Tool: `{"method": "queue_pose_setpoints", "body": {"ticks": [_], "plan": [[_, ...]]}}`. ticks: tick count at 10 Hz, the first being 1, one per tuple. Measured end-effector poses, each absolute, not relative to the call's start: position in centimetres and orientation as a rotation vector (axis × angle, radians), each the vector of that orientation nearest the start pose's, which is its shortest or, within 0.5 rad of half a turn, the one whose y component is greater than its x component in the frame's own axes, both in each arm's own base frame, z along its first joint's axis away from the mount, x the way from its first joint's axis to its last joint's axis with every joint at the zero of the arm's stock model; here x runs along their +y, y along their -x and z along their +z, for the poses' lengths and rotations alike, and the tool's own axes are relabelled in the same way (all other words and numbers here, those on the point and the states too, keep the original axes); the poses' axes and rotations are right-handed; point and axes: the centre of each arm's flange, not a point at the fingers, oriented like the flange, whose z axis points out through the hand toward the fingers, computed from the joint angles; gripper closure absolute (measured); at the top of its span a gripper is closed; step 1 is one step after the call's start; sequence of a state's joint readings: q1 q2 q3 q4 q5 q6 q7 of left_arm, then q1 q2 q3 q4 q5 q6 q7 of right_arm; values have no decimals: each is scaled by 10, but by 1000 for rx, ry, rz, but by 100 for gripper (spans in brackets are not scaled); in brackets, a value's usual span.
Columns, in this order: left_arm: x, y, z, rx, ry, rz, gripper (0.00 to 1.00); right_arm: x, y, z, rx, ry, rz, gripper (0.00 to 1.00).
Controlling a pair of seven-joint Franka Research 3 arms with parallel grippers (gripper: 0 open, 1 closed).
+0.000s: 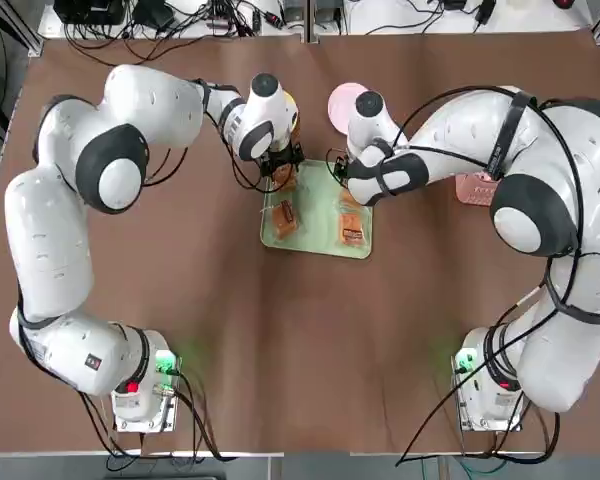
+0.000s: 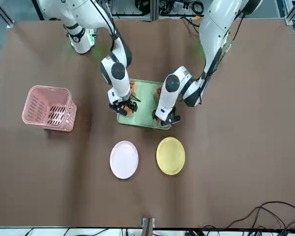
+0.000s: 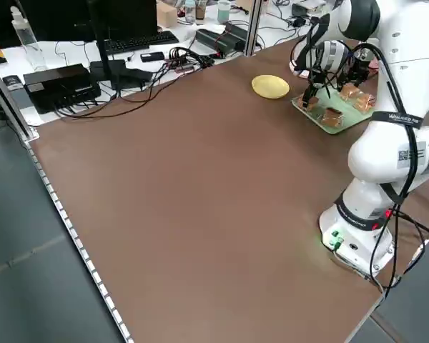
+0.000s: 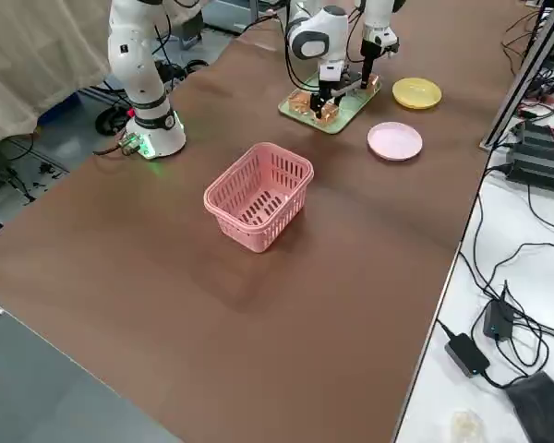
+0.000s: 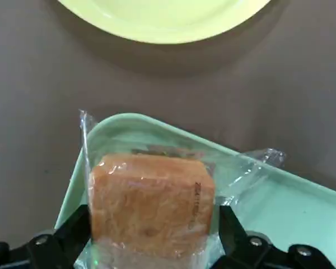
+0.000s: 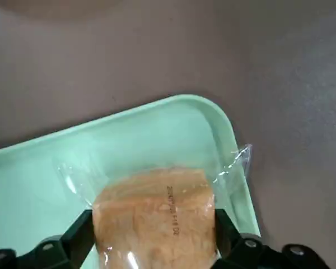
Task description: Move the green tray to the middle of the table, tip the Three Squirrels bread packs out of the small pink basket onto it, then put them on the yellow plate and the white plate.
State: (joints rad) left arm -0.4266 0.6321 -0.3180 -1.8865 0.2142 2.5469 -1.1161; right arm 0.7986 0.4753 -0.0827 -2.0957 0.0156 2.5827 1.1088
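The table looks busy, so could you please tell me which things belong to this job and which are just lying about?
Part of the job:
green tray
bread packs
small pink basket
yellow plate
white plate
left gripper and right gripper, each straddling a pack

Just lying about:
keyboard, black boxes and cables beyond the table's edges
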Motion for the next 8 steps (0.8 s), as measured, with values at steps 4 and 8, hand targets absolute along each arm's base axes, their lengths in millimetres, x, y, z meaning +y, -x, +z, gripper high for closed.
{"method": "queue_pose_setpoints", "body": {"ticks": [4, 8], "plan": [[-429, -477, 194, -421, 3212, -2, 26, 384, -443, 198, 621, 3081, -57, 34], [-400, -513, 233, -409, 3193, -67, 41, 385, -454, 211, 630, 3051, -97, 38]]}}
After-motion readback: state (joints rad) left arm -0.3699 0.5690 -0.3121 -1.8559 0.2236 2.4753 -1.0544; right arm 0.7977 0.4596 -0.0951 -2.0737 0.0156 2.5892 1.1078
